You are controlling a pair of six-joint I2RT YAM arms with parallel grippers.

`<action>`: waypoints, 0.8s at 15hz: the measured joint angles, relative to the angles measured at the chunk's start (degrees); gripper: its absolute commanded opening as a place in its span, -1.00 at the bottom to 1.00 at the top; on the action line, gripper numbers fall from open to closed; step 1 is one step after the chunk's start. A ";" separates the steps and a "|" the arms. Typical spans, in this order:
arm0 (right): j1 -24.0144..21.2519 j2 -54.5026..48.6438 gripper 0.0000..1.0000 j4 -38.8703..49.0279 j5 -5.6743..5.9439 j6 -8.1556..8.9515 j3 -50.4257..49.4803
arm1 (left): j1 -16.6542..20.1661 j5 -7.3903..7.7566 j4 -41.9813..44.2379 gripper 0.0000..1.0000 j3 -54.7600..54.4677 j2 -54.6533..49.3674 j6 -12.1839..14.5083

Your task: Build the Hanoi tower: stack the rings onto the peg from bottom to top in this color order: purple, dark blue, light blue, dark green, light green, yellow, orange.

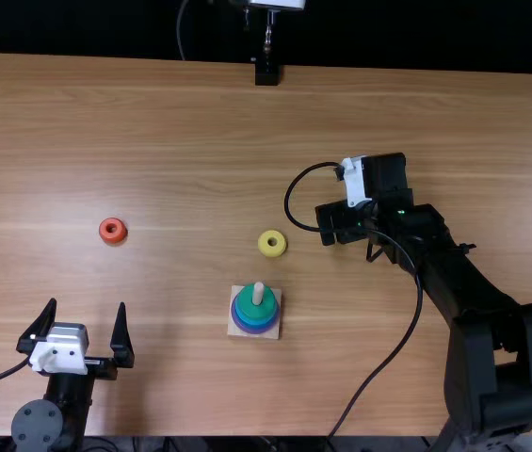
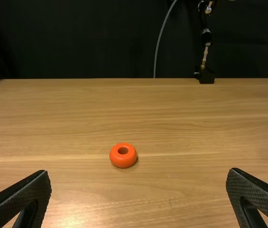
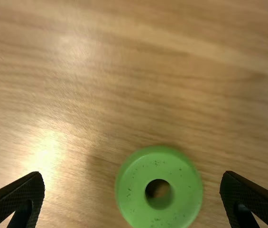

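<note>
Lt grn ring (image 3: 159, 161) is on worktop (image 1: 153, 122) btwn R arm (image 1: 477, 282) jaws, right of centre, top view, but nearer one side; prob needs recentring b4 grasp. Jaws wide, empty. L arm (image 1: 70, 391) jaws, lower left, also wide & empty, farther off.

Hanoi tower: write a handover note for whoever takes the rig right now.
Left end effector: open, empty, short of the orange ring.
Right end effector: open, empty, above the light green ring on the table.
Yellow ring: on the table beyond the tower.
Done: peg carries purple lowest, blue above, dark green on top; can't separate the two blues.
Left: light green, yellow, orange.
</note>
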 measured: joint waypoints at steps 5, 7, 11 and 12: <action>0.00 0.61 1.00 -0.13 0.00 0.07 1.07 | 0.00 -0.02 -0.02 1.00 -0.02 0.00 0.00; 0.00 0.63 1.00 -0.31 0.02 0.07 1.07 | 0.02 0.00 -0.04 1.00 -0.02 -0.02 -0.02; 0.00 2.12 1.00 -4.26 0.02 0.09 2.89 | 0.00 0.00 -0.02 1.00 -0.02 -0.02 0.00; 0.00 2.64 1.00 -4.52 0.02 0.09 2.89 | 0.02 0.00 -0.02 1.00 -0.02 0.00 0.00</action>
